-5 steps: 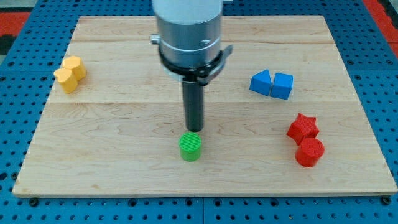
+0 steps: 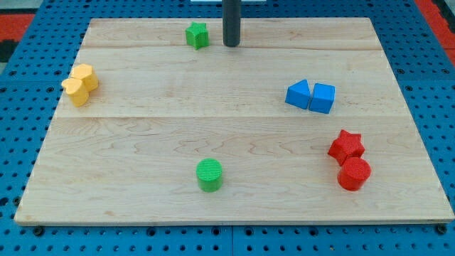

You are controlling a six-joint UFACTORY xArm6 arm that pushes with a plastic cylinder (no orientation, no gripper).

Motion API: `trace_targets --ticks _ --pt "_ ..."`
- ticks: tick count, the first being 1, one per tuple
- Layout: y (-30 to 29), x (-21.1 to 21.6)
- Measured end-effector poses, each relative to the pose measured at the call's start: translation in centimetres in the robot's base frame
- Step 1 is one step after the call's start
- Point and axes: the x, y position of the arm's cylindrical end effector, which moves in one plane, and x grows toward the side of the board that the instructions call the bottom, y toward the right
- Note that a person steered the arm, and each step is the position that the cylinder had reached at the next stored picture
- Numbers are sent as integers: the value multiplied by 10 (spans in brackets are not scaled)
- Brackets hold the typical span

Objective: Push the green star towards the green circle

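Note:
The green star (image 2: 197, 35) lies near the view's top edge of the wooden board (image 2: 142, 142), left of centre. The green circle (image 2: 210, 175) lies near the view's bottom, about straight below the star and far from it. My tip (image 2: 231, 45) is at the view's top, just to the right of the green star, with a small gap between them. Only the lower part of the rod shows.
Two yellow blocks (image 2: 79, 84) sit together at the view's left. A blue triangle (image 2: 298, 94) and a blue cube (image 2: 323, 97) sit at the right. A red star (image 2: 346, 145) and a red circle (image 2: 354, 173) sit at the lower right.
My tip has moved from just above the green circle to the view's top, beside the green star. The green circle has shifted slightly left and down. The arm body no longer hides the star.

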Motion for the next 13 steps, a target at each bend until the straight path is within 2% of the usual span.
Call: trace_targets --ticks 1,2,4,5,6,8,9,11,13 --pt "-28 -44" --pt "-54 -12" --pt "-42 60" --pt "-60 35" --pt "-111 31" --pt "-164 64" --pt "-165 119" --pt "-100 149" --pt "-72 127"
